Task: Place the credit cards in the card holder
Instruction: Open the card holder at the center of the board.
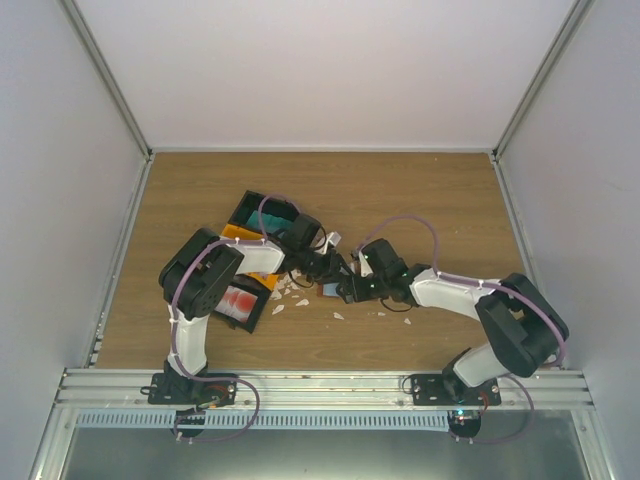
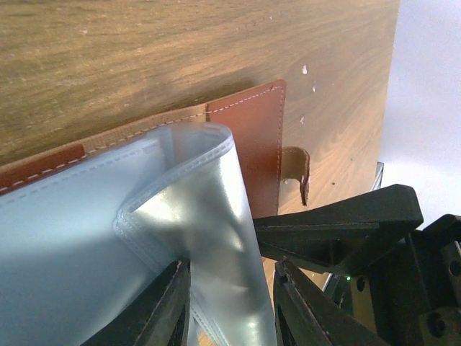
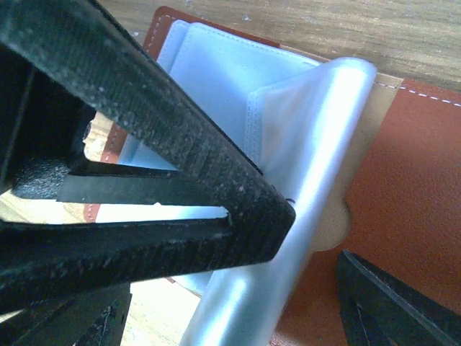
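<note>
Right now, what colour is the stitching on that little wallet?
Whitish stitching along the reddish-brown card holder; clearest in the left wrist view.

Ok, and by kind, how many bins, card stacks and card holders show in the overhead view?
Black bins: 2
Yellow bin: 1
Card stacks: 2 (teal, red-and-white)
Card holder: 1
Total: 6
Scattered white bits: too small to count.

Smooth brown leather card holder (image 2: 248, 137), glossy translucent plastic sleeves (image 2: 216, 216), matt wood-grain table (image 2: 144, 58)
</note>
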{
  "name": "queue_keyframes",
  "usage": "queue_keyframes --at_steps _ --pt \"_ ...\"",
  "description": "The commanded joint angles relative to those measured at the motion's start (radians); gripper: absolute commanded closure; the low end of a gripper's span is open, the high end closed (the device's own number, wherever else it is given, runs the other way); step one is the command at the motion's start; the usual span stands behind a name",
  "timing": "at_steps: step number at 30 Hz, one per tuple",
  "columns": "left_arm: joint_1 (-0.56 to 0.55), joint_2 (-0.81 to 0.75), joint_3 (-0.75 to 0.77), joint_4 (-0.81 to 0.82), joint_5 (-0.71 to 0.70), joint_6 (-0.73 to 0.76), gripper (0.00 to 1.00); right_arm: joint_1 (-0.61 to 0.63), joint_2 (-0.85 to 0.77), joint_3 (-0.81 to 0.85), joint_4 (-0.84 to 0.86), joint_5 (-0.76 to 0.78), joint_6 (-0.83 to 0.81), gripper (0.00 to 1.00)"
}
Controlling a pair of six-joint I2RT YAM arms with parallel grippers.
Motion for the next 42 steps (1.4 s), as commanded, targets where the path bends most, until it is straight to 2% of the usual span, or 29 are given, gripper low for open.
queue_keyframes --at_steps 1,9,16,23,29,32,34,38,42 --pt "-0.008 0.008 0.007 0.022 0.037 -0.004 0.65 0.021 0.052 0.017 -0.123 0.087 0.018 0.25" --pt "0.025 -0.08 -0.06 0.014 -0.006 0.047 0.64 0.022 0.001 0.012 -0.16 0.208 0.164 0.47" --pt "0.058 -0.132 -0.158 0.015 -0.029 0.123 0.63 0.021 -0.02 0.036 -0.242 0.341 0.261 0.5" --pt "0.058 -0.127 -0.153 -0.013 -0.04 0.162 0.64 0.021 -0.041 0.073 -0.315 0.433 0.307 0.61" --pt "0.057 -0.154 -0.136 -0.013 -0.03 0.178 0.64 0.022 -0.057 0.09 -0.381 0.498 0.338 0.61" --pt "0.05 -0.162 -0.119 -0.013 -0.011 0.191 0.64 0.022 -0.059 0.103 -0.419 0.542 0.35 0.46" --pt "0.041 -0.157 -0.097 -0.012 0.003 0.199 0.64 0.021 -0.058 0.108 -0.438 0.565 0.355 0.42" --pt "0.017 -0.121 -0.025 -0.022 0.016 0.205 0.64 0.02 -0.046 0.114 -0.474 0.605 0.362 0.43" --pt "0.002 -0.087 0.026 -0.023 0.023 0.198 0.64 0.009 -0.04 0.108 -0.487 0.63 0.36 0.49"
